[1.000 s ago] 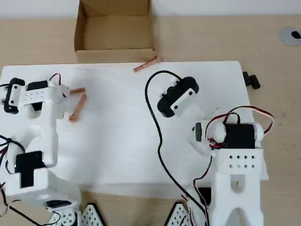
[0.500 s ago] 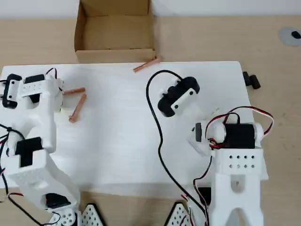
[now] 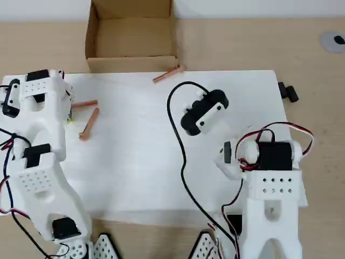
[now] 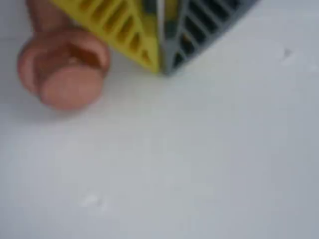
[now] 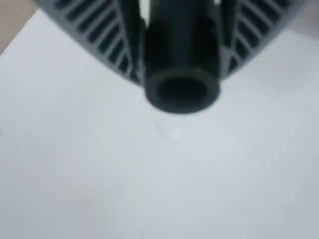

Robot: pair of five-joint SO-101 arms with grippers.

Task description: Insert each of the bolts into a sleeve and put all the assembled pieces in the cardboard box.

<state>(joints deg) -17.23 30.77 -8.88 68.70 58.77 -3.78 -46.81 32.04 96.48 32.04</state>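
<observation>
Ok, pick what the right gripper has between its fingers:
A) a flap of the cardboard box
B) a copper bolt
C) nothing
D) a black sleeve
D: in the right wrist view the right gripper is shut on a black sleeve, whose hollow end points out past the fingers.

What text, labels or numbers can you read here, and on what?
None readable.
No print shows on the cardboard box, the white sheet, the bolts or the black sleeve.
Dark mark on the grey disc: too small to tell whether it is print.
</observation>
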